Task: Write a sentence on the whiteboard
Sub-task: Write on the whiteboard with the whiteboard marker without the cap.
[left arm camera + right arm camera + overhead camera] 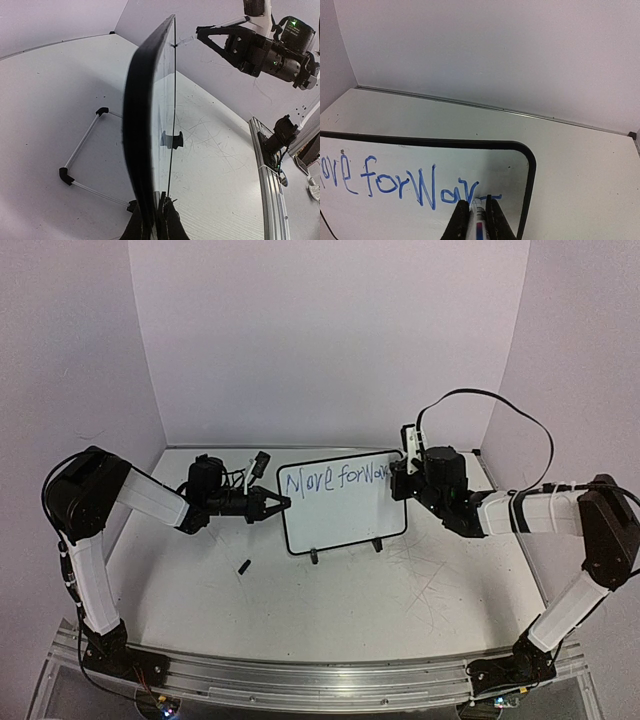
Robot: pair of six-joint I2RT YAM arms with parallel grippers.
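A small whiteboard [340,515] stood upright on a white table [400,600], with blue handwriting [335,478] along its top. The left gripper [278,504] pinched its left edge. The right gripper [400,478] held a white marker [412,440] at its upper right corner. A small black object [243,566] lay in front.

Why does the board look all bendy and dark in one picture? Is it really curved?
Probably not. In the left wrist view the whiteboard is seen edge-on from very close, so the wide lens bows its black frame. In the top external view its edges look straight. In the right wrist view the blue writing is sharp, and the frame bends only a little.
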